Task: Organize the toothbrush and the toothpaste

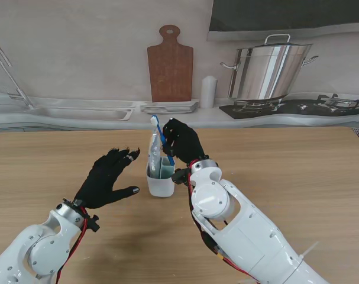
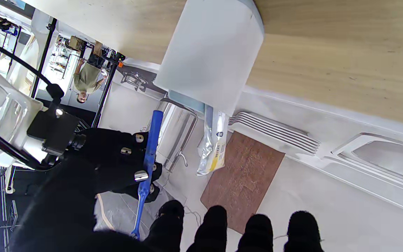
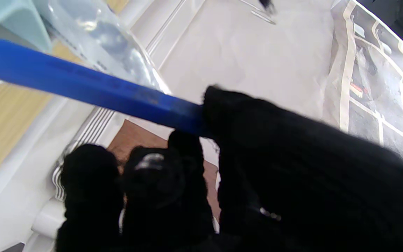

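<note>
A white cup [image 1: 160, 182] with a pale blue inner divider stands mid-table; it also fills the left wrist view as the cup [image 2: 210, 56]. A toothpaste tube [image 1: 154, 149] in clear wrap stands upright in it, seen too as the tube [image 2: 212, 140] and the tube [image 3: 96, 42]. My right hand [image 1: 183, 141] is shut on the blue toothbrush [image 1: 162, 137], holding it over the cup with its lower end at the rim. The brush handle [image 3: 82, 87] runs across the right wrist view and shows as the toothbrush [image 2: 149, 157]. My left hand [image 1: 108, 176] hovers open just left of the cup.
Beyond the table's far edge runs a counter with a sink [image 1: 78, 111], a wooden cutting board [image 1: 170, 65], stacked white plates [image 1: 169, 107], a white cylinder [image 1: 209, 92] and a steel pot [image 1: 268, 70] on a stove. Bare wooden table [image 1: 297, 171] spreads to the right.
</note>
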